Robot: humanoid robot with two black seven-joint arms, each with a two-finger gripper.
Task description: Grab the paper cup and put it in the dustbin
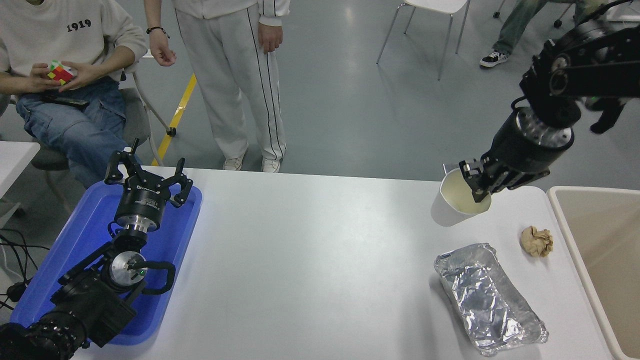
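The white paper cup [450,202] with its cream inside hangs tilted in the air above the table's far right part. My right gripper [477,187] is shut on its rim, the arm reaching in from the upper right. The beige dustbin [565,220] stands past the table's right edge, to the right of the cup and lower. My left gripper [148,176] is parked over the blue tray at the left, fingers spread open and holding nothing.
A crumpled brown paper ball [536,241] and a silver foil tray [487,299] lie on the table's right side below the cup. The blue tray [170,240] is at the left. People stand and sit beyond the far edge.
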